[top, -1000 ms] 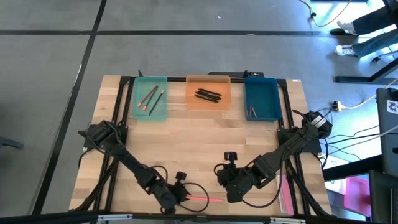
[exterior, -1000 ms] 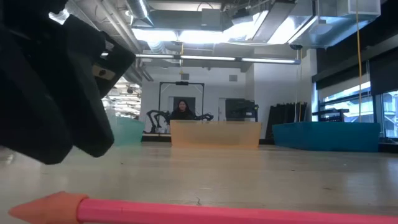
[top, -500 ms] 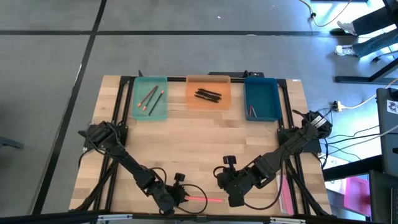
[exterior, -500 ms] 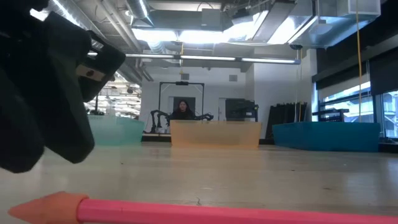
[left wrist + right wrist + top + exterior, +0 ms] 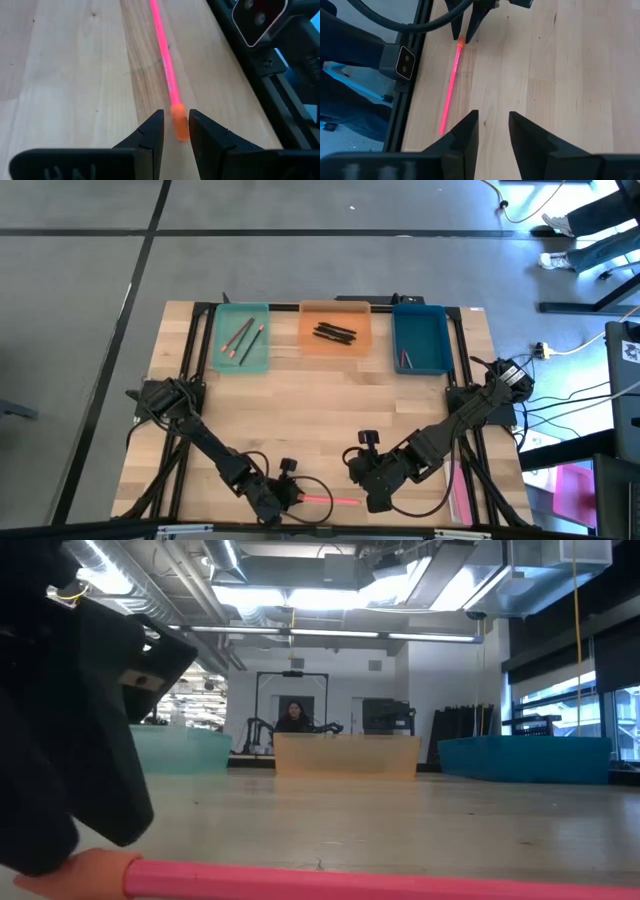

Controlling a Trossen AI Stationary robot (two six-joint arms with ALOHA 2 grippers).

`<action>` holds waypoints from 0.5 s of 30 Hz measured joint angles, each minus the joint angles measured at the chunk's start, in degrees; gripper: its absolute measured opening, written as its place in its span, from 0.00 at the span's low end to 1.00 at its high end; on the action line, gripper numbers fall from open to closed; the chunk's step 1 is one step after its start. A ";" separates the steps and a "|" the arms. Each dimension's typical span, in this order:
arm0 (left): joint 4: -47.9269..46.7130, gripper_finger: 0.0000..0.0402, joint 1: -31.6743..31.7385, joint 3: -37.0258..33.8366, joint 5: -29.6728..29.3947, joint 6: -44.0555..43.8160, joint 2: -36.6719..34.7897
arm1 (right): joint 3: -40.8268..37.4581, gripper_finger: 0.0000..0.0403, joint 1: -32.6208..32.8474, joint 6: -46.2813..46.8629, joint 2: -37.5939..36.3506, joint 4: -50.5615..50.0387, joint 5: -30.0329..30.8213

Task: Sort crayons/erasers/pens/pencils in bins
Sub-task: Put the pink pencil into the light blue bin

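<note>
A pink pencil (image 5: 325,500) with an orange end lies flat near the table's near edge. My left gripper (image 5: 176,116) is open and low over the table, one finger on each side of that orange end (image 5: 178,125). The right wrist view shows the same (image 5: 461,40). My right gripper (image 5: 493,117) is open above bare wood to the pencil's right (image 5: 362,478). At the far edge stand a teal bin (image 5: 242,338) holding pencils, an orange bin (image 5: 335,330) holding black pens, and a blue bin (image 5: 420,340) holding one reddish stick. My left gripper straddles the pencil's orange end (image 5: 178,125), coming in low along the pencil from the table's left. A gap shows beside one finger. I cannot tell whether the other finger (image 5: 200,130) touches the end. The pencil lies flat on the table.
The black frame rail (image 5: 280,100) runs along the near edge close to the pencil. A wide pink strip (image 5: 460,485) lies by the right frame. Bare wood spreads between the arms and the bins. A person (image 5: 293,715) sits in the room far behind the table.
My left gripper has come down and a little toward the near edge, onto the pencil's orange end. The low view shows it sinking slightly from just above the table to the level of that end. The pencil has stayed where it was.
</note>
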 joint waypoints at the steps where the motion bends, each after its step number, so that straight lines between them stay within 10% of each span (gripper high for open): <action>1: -0.03 0.21 0.00 0.00 -0.01 0.00 0.00 | 0.00 0.28 0.00 0.00 0.00 0.01 0.01; 15: 0.94 0.21 0.07 0.17 -1.65 -2.71 2.36 | 0.00 0.28 0.00 -1.27 0.00 0.00 0.04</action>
